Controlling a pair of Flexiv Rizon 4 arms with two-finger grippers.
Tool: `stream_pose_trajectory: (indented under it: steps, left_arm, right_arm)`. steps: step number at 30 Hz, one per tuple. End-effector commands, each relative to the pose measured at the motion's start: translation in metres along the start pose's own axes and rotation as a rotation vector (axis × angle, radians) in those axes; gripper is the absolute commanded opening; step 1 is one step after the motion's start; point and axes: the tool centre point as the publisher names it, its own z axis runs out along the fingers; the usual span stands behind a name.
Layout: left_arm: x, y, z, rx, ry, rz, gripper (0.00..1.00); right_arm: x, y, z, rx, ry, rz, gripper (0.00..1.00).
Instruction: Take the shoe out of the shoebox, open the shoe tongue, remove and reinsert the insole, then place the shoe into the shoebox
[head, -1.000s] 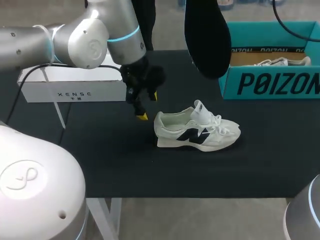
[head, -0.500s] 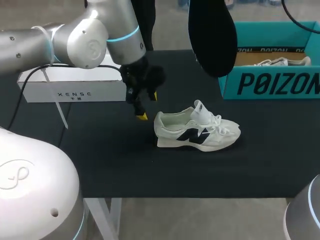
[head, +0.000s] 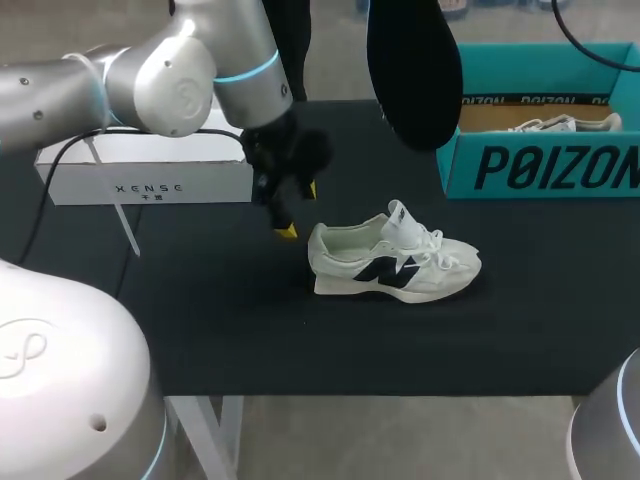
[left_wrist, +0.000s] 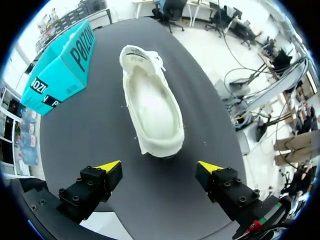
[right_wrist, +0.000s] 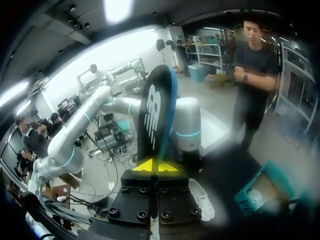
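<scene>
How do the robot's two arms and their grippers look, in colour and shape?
The left arm is silver-grey with rounded joints, a white cap and a light blue ring. The left gripper and right gripper have black bolted fingers with yellow triangular tips.

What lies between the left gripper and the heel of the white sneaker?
Nothing: only bare black tabletop separates the left gripper from the white sneaker, clearest in the left wrist view.
</scene>
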Motion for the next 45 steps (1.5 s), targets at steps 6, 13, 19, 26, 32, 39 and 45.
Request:
stream_pose_trajectory:
  steps: [6,13,19,26,32,39,45]
  left_arm:
    - [-0.029,-0.048,-0.005,-0.013,-0.029,0.027,1.00]
    - [-0.049,-0.075,0.018,-0.028,-0.045,0.019,1.00]
    - [-0.052,-0.075,0.048,-0.027,-0.043,-0.010,1.00]
    - [-0.050,-0.070,0.067,-0.034,-0.042,-0.043,1.00]
    - [-0.049,-0.069,0.078,-0.038,-0.046,-0.056,1.00]
    - [-0.051,-0.069,0.086,-0.053,-0.060,-0.063,0.00]
    - [-0.053,-0.068,0.091,-0.052,-0.043,-0.063,0.00]
  right_arm:
    - [-0.001,0.002,0.001,0.003,0.002,0.000,0.00]
    - [-0.001,0.002,0.001,0.003,0.002,0.000,0.00]
    - [-0.001,0.002,0.001,0.003,0.002,0.000,0.00]
    - [-0.001,0.002,0.001,0.003,0.002,0.000,0.00]
    - [-0.001,0.002,0.001,0.003,0.002,0.000,0.00]
    - [-0.001,0.002,0.001,0.003,0.002,0.000,0.00]
    - [-0.001,0.002,0.001,0.003,0.002,0.000,0.00]
